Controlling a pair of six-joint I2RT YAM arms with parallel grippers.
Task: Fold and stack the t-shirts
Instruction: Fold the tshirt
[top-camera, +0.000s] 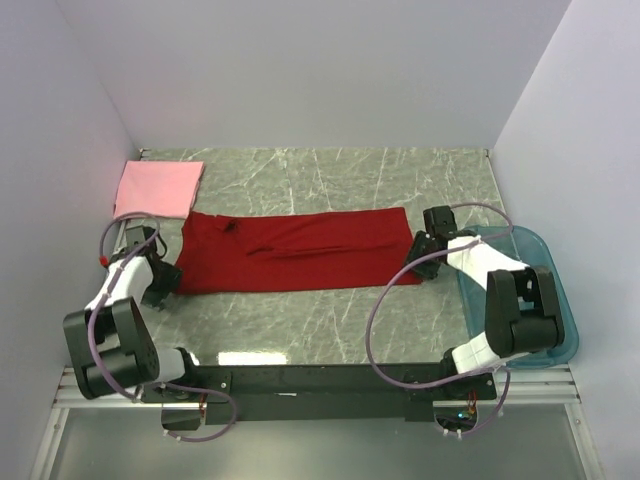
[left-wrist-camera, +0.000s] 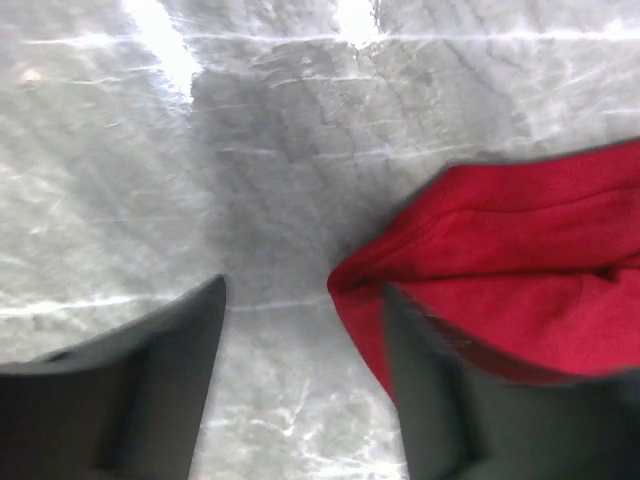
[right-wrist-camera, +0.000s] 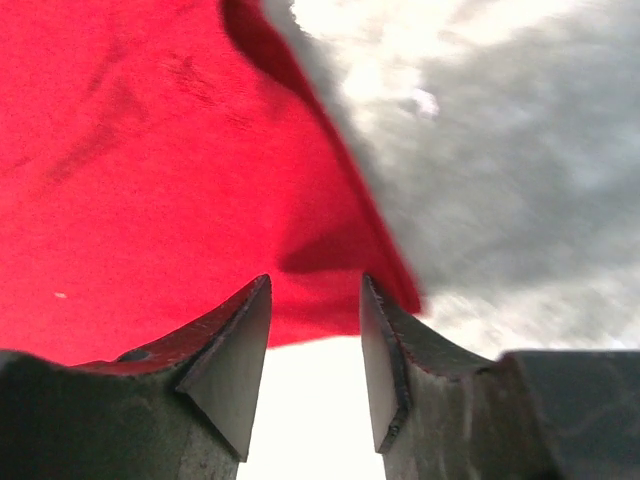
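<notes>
Looks to me like you're on the crosswise fold of the red t-shirt (top-camera: 300, 250), which lies as a long flat strip running from one claw to the other.

Your left claw (left-wrist-camera: 304, 285) is spread fairly wide and holds nothing. The shirt's corner pokes into the gap from the right-side finger in the wrist view, and there's bare stone under the other finger. Your right claw (right-wrist-camera: 315, 280) has a narrower gap and sits low at the opposite end, with the cloth edge right at its tips. That view is glary, so I can't swear no hem is caught, but the gap looks empty to me.

Before closing, I'd nudge the left claw further over the cloth so the corner sits fully between both fingers. Catch every layer, not just the top one. Lift both ends evenly or the strip will twist.

The pink t-shirt (top-camera: 160, 187) is folded square beyond the left claw, toward the far corner and clear of the red one. I'd guess the stack goes there.

The surface (top-camera: 330, 180) is grey-green marbled and shiny, so expect the cloth to slide. Plain pale walls (top-camera: 300, 70) box it in on three sides. A teal bin (top-camera: 560, 320) sits just outside your right claw, so mind the elbow.
</notes>
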